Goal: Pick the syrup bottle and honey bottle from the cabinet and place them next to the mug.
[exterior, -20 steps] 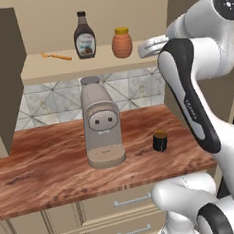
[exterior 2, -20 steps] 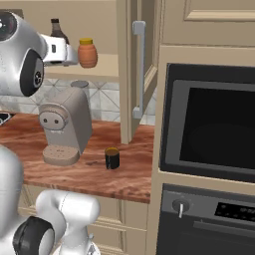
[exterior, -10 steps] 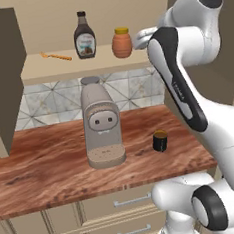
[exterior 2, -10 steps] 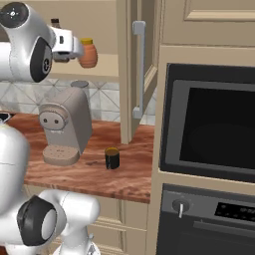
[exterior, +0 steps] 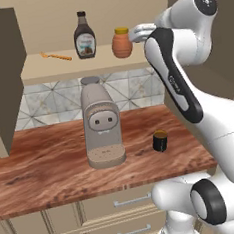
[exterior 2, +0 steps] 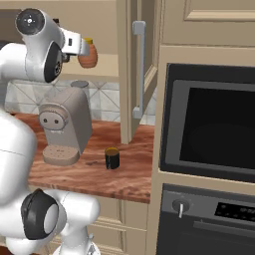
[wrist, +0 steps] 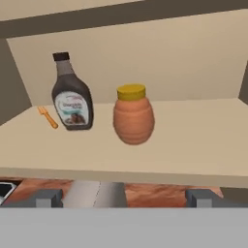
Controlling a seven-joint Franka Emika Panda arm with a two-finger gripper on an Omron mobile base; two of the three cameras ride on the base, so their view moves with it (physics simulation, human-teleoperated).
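reaching for the first pick: the hand (wrist: 124, 198), fingertips apart and empty, faces the honey bottle (wrist: 133, 115) on the cabinet (wrist: 203, 140) shelf beside the syrup bottle (wrist: 71, 94); next it must advance to straddle it.

A brown wood counter (exterior: 48, 167) is seen along the wall, with pale drawers (exterior: 116, 203) under it. Grey and white tiles (exterior: 47, 101) are set on the wall behind it. A grey coffee machine (exterior: 102, 125) is stood on the counter. A black oven (exterior 2: 209, 132) is built into a tall pale unit on the right, with a knob (exterior 2: 180, 207) below it.
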